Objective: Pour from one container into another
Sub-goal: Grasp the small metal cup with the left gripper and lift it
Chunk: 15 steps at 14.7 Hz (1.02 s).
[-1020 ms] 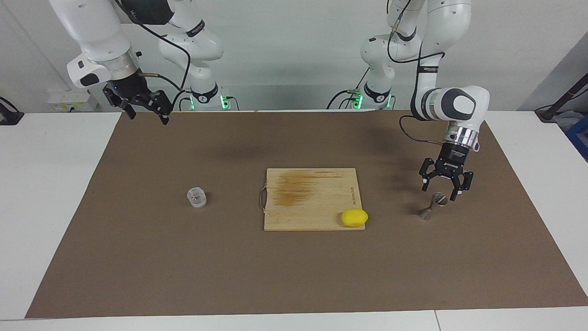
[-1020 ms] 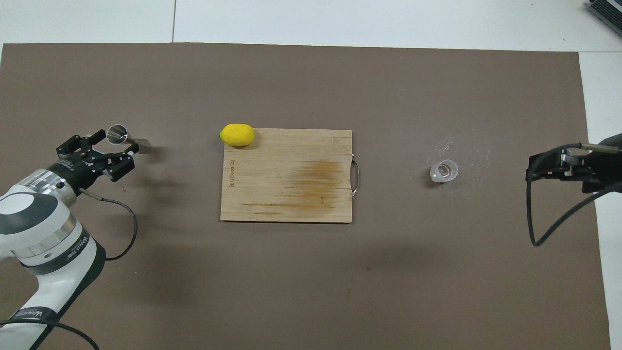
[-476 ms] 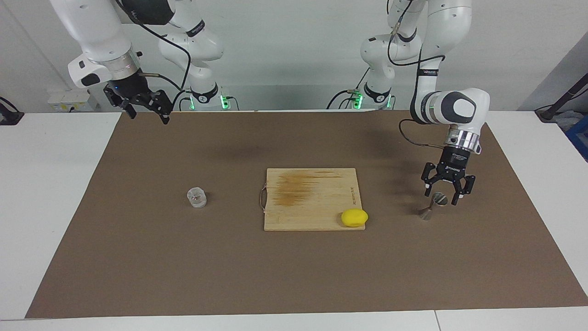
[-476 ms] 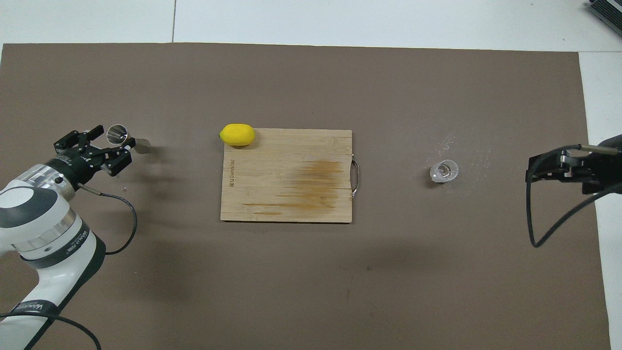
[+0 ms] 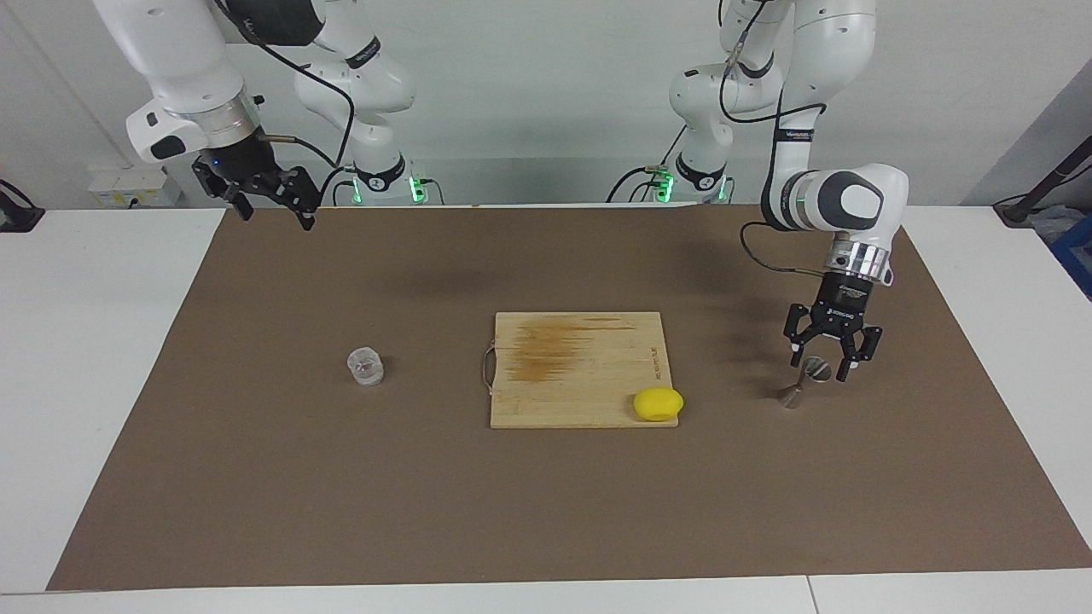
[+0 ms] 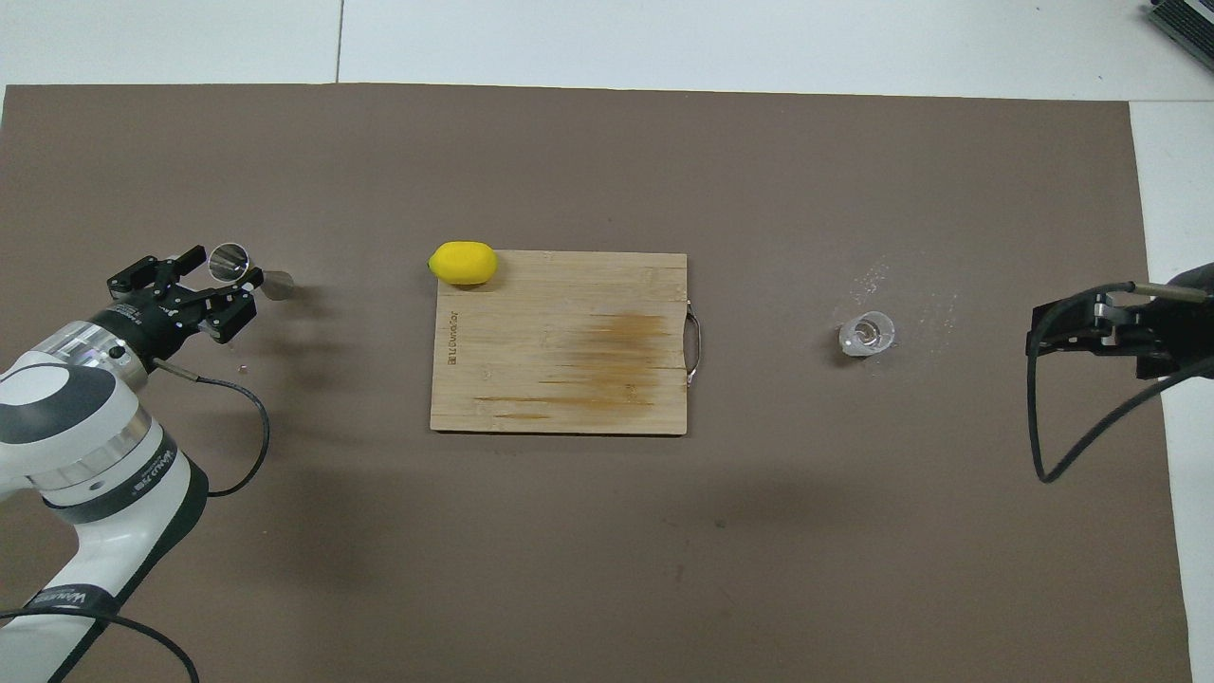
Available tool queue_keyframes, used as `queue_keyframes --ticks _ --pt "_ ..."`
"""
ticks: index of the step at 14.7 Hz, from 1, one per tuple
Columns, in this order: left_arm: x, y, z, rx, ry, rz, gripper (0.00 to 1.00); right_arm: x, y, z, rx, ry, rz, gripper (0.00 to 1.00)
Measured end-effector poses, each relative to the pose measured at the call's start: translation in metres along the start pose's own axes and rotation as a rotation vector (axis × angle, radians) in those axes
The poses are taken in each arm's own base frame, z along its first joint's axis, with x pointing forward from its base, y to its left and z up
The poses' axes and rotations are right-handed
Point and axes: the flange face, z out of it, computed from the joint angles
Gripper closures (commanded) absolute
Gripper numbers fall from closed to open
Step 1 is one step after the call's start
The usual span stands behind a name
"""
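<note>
Jigger (image 5: 803, 384) first, facing view: we see it standing upright on the brown mat (image 5: 546, 503), toward the left arm's end of the table, well apart from the cutting board (image 5: 580, 368). Left gripper (image 5: 823, 368) sits low around the jigger's upper cone, fingers apart, one each side of the rim; contact we can't tell. Risk we judge: the piece is narrow-waisted, so a finger that lands first would knock it over or squirt it out. Clear cup (image 5: 365, 366) stands toward the right arm's end, beside the board's handle side, untouched. Right gripper (image 5: 271, 203) waits high over the mat's edge close to the robots, fingers apart. Lemon (image 5: 658, 403) sits on the board corner nearest the jigger; a toppled jigger could roll toward it.

Overhead view: jigger (image 6: 239, 268) shows its open mouth, left gripper (image 6: 216, 287) straddling it, fingers spread. Off-centre closing looks possible from here, so a skewed grasp is our worry. Cup (image 6: 867, 334) holds something small inside, with pale specks on the mat (image 6: 607, 531) beside it; a rough pour would scatter more. Right gripper (image 6: 1062, 327) hangs at the mat's end.
</note>
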Motion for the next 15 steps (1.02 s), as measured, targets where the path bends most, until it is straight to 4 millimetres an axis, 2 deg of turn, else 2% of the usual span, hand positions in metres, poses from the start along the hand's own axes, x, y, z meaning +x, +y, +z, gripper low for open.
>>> queue_keyframes --ticks 2,6,9,11,15 --pt "-0.0006 -0.0025 0.0012 0.003 0.001 0.004 0.32 0.0001 0.0000 0.0001 0.000 0.000 0.000 0.01" --pt "-0.0011 -0.0050 0.0023 0.003 0.004 0.008 0.48 0.0041 -0.0010 -0.0032 0.009 0.038 0.000 0.03" --pt "-0.0011 -0.0050 0.0024 0.002 0.005 0.008 0.73 0.0044 -0.0004 -0.0032 0.010 0.039 0.001 0.05" --pt "-0.0011 -0.0050 0.0024 0.002 0.005 0.008 0.97 0.0046 0.0004 -0.0032 0.010 0.039 0.018 0.05" --pt "-0.0046 -0.0055 0.0030 0.005 0.002 0.032 1.00 0.0049 0.0004 -0.0035 0.014 0.042 0.147 0.08"
